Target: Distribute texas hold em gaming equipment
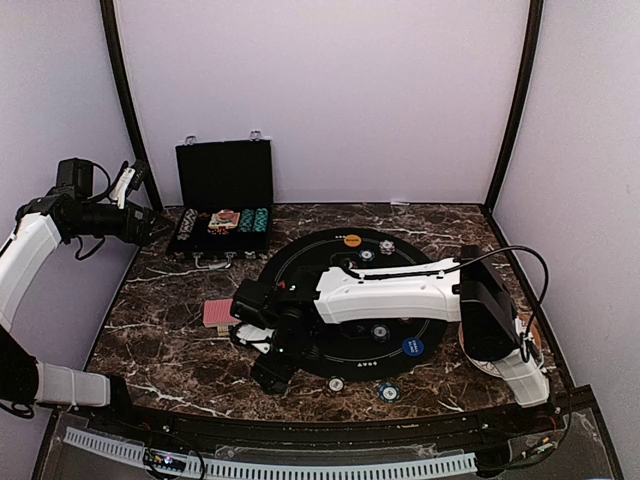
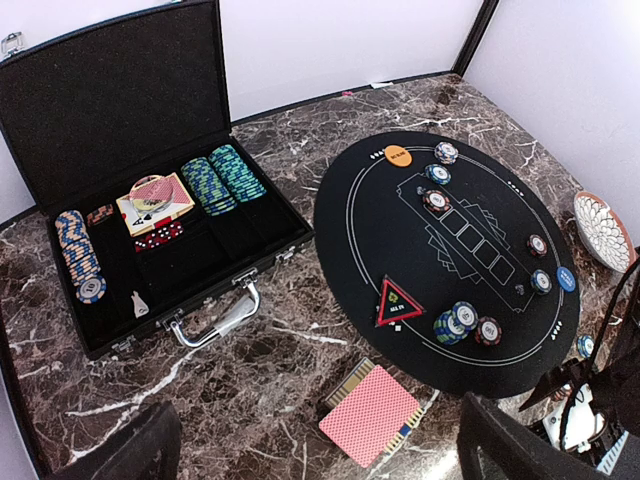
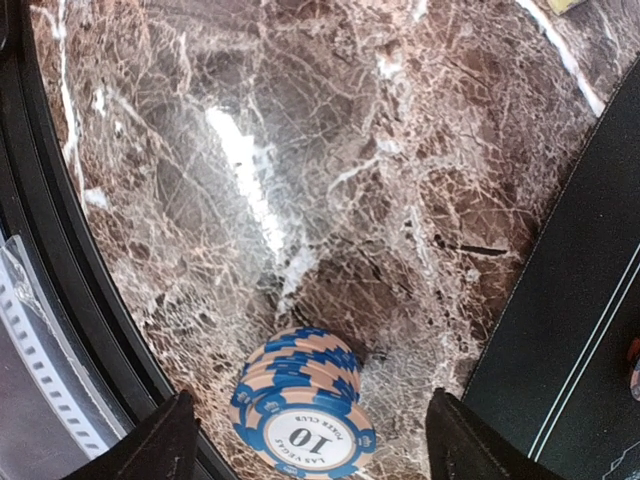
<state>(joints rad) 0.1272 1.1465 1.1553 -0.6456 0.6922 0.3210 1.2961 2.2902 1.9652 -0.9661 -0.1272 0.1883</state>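
Note:
A short stack of blue-and-peach poker chips [image 3: 300,400] leans on the marble near the table's front edge. My right gripper [image 3: 310,450] is open, one finger on each side of the stack with a gap to both. Seen from above, that gripper [image 1: 272,375] hangs low at the front left of the black mat and hides the stack. Red-backed cards [image 2: 370,415] lie on the marble left of the mat. On the mat are a red triangle token [image 2: 397,303], chips [image 2: 462,323], an orange disc [image 2: 397,156] and a blue disc [image 2: 566,279]. My left gripper [image 1: 140,215] is open and empty, raised at the far left.
An open black case [image 2: 60,110] at the back left holds rows of chips [image 2: 225,178], a card deck and dice. The round black mat [image 1: 300,255] covers the table's middle. Two chips [image 1: 388,392] lie in front of it. A white patterned plate [image 2: 603,230] stands at the right.

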